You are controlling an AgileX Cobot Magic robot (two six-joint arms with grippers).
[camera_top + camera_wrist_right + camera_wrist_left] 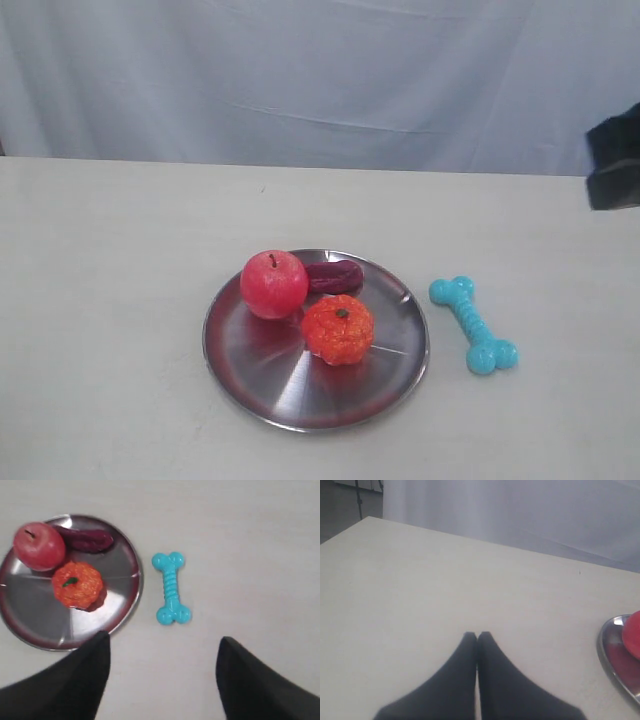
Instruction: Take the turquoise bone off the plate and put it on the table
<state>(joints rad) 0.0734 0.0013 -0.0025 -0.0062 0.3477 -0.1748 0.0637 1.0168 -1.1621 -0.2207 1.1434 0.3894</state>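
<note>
The turquoise bone lies flat on the table, just right of the plate and apart from its rim. In the right wrist view the bone rests beside the plate. My right gripper hangs well above the table, open, with nothing between its fingers; the bone sits beyond the fingertips. Only a dark part of the right arm shows at the exterior view's right edge. My left gripper is shut, empty, over bare table left of the plate.
On the plate sit a red apple, an orange pumpkin-like toy and a dark purple sweet-potato toy. A pale blue cloth hangs behind the table's far edge.
</note>
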